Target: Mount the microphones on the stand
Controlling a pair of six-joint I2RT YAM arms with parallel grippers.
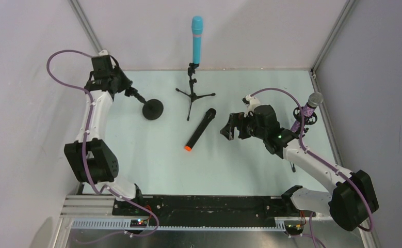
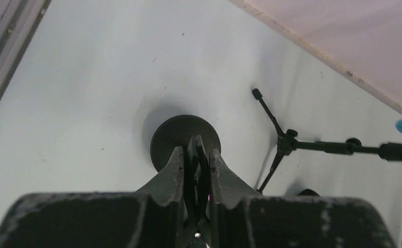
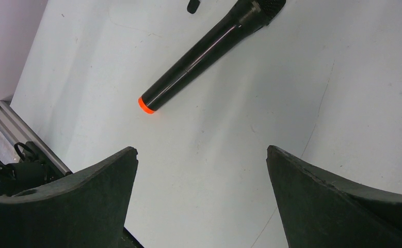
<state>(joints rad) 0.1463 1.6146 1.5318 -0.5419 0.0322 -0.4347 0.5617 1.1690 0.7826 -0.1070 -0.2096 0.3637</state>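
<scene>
The left end effector (image 2: 194,152) is clamped shut on the thin upright stem of a round-base stand (image 1: 153,109), at the far left of the counter (image 1: 152,165). The overhead camera shows the arm reaching in over the black disc. Only the left wrist camera shows the two fingers pressed tight against the stem, with the disc flat on the counter below them.

Right of that, near the back edge, stands a tripod stand (image 1: 192,82) with its three legs spread. The blue microphone (image 1: 197,39) is clipped upright on top of it, head up. The left wrist camera sees this stand from the side and catches only a sliver of blue at its right border.

Just in front and right of the tripod, the black microphone (image 3: 209,49) lies flat on the counter in no stand, its orange end pointing toward the arms and its head near a tripod leg. The right wrist camera shows it close up.

The right end effector (image 3: 201,150) hangs just right of that microphone with its fingers spread wide and nothing between them.

At the far right, the purple microphone (image 1: 310,106) stands tilted with its silver mesh head up. The right arm hides its lower part, so what carries it cannot be made out. Only the overhead camera shows it.

The counter is a pale, faintly green sheet. Plain white walls (image 1: 147,31) with metal corner posts (image 1: 87,26) close it in, and a black rail (image 1: 204,204) holds the arm bases along the near edge.
</scene>
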